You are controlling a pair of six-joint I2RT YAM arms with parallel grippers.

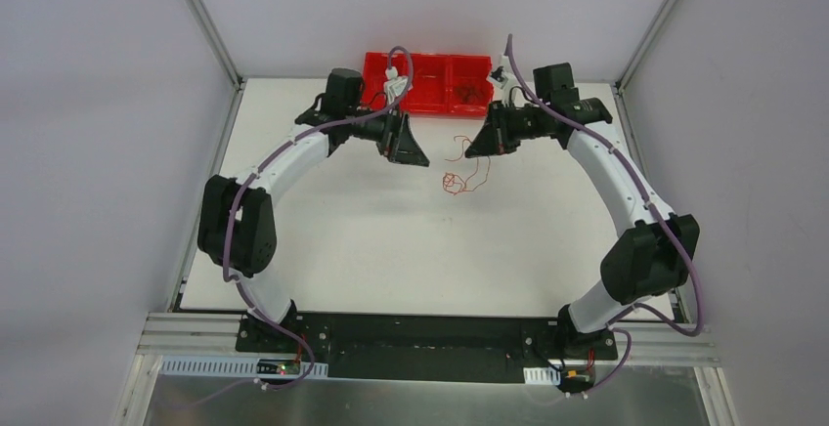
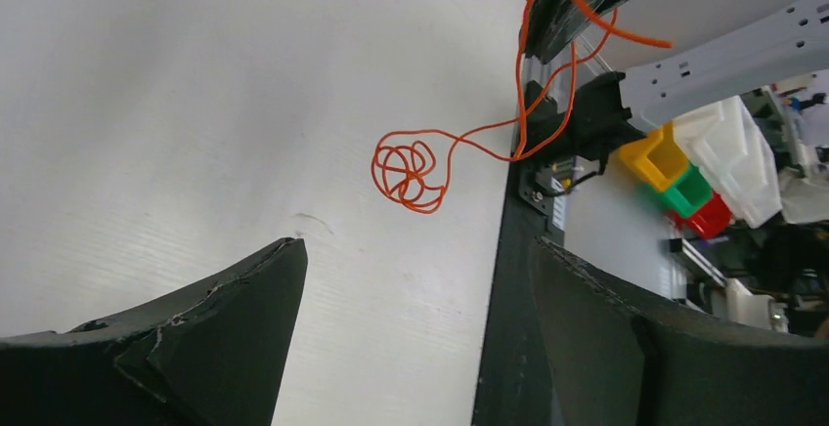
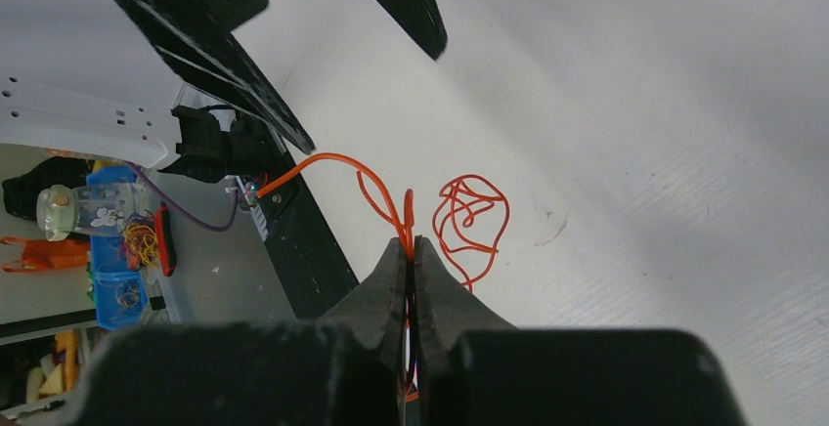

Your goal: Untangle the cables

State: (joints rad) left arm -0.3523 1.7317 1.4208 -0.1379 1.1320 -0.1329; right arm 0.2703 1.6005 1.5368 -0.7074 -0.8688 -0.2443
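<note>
Untangling step: my R claw (image 3: 411, 243) clamped on orange cable (image 3: 471, 213), L claw (image 2: 418, 250) spread, empty; next L should grab its knot, pull.

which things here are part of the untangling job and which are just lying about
Job:
orange cable, partly coiled, hanging in the air
right gripper, shut on the cable
left gripper, open, holding nothing

Lying about:
red tray at the table's far edge
coloured bins off the table
</note>
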